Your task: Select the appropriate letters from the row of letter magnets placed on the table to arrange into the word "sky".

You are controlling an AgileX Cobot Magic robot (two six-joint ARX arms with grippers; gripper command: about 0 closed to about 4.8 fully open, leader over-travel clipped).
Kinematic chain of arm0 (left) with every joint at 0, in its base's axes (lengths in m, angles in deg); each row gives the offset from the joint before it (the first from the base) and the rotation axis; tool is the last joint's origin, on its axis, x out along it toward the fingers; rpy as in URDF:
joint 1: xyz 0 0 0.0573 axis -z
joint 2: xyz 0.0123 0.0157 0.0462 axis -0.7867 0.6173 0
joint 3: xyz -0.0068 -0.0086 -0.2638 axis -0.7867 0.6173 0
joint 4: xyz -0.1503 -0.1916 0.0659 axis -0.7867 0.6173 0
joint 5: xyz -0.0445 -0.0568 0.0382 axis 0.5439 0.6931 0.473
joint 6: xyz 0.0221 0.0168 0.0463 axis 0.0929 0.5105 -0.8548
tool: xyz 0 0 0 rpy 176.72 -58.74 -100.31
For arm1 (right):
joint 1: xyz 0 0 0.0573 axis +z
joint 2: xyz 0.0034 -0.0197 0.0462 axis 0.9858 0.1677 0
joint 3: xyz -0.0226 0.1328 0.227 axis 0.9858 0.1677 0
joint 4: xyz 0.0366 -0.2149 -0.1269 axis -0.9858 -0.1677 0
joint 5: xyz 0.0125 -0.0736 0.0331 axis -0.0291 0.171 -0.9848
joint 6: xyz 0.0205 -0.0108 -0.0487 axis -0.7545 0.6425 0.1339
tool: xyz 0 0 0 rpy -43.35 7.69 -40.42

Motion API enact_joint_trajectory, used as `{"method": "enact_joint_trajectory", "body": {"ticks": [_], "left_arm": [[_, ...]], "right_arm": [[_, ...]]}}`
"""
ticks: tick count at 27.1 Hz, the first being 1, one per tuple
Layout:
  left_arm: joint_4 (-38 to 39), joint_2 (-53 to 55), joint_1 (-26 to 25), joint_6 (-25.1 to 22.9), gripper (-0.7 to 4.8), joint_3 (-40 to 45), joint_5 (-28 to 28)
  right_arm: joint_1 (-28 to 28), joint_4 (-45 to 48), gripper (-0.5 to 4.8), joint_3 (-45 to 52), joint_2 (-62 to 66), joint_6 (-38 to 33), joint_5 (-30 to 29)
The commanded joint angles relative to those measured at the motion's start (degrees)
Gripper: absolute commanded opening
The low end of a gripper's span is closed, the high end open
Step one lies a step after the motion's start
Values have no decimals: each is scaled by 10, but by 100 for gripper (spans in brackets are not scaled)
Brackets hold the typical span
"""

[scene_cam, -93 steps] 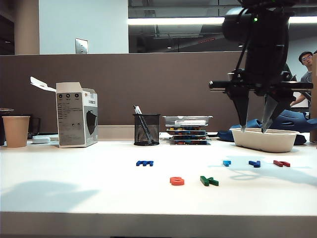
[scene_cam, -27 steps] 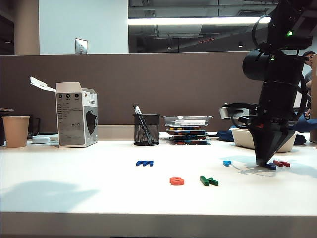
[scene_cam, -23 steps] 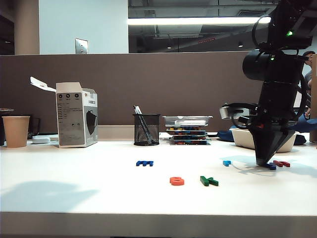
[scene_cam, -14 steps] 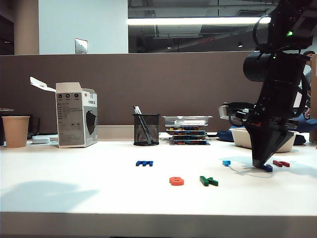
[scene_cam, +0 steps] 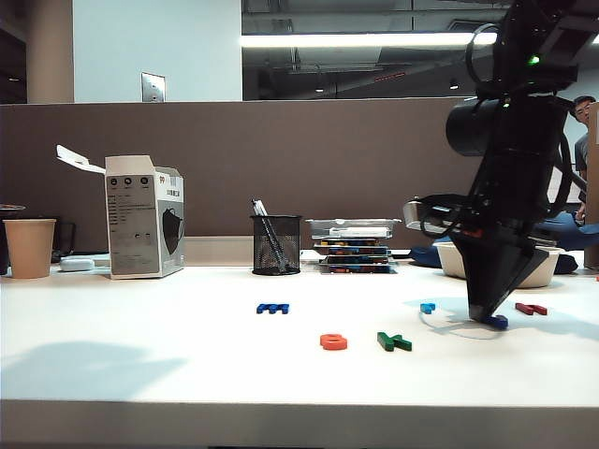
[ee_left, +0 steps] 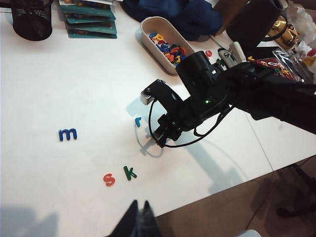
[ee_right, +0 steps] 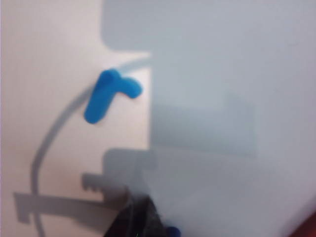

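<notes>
My right gripper [scene_cam: 485, 316] points down at the table [scene_cam: 187, 374] on the right, shut on the dark blue letter [scene_cam: 497, 322], which sits low at the surface. In the right wrist view a dark blue bit [ee_right: 173, 230] shows beside the gripper [ee_right: 143, 219]. The orange-red letter [scene_cam: 333, 341] and the dark green letter [scene_cam: 394, 341] lie side by side near the front. The left wrist view shows both, orange-red [ee_left: 109, 179] and green [ee_left: 130, 172]. My left gripper [ee_left: 139, 205] hangs shut and empty above the table's front edge.
A wider blue letter [scene_cam: 273, 307], a tiny light-blue letter [scene_cam: 428, 307] and a red letter [scene_cam: 531, 309] lie further back. Behind them stand a white tray [scene_cam: 538, 271], a mesh pen cup [scene_cam: 277, 244], stacked boxes [scene_cam: 356, 245], a carton [scene_cam: 142, 217] and a paper cup [scene_cam: 30, 247].
My right gripper came down, shut on the dark blue letter and has slid left with it, away from the red letter. The left arm has kept still.
</notes>
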Motion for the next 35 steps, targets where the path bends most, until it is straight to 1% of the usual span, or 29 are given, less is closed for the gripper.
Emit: {"method": "enact_joint_trajectory", "body": {"ticks": [1, 7, 20, 28, 35], "left_arm": [[-3, -1, 0, 1, -5, -1, -3], [-3, -1, 0, 1, -5, -1, -3], [-3, -1, 0, 1, -5, -1, -3], [-3, -1, 0, 1, -5, -1, -3], [-3, -1, 0, 1, -5, -1, -3]], "right_arm": [[9, -2, -3, 8, 1, -23, -9], [32, 5, -3, 46, -1, -39, -11], [86, 5, -3, 47, -2, -71, -12], [94, -23, -3, 50, -9, -72, -8], [94, 2, -3, 85, -37, -72, -8]]}}
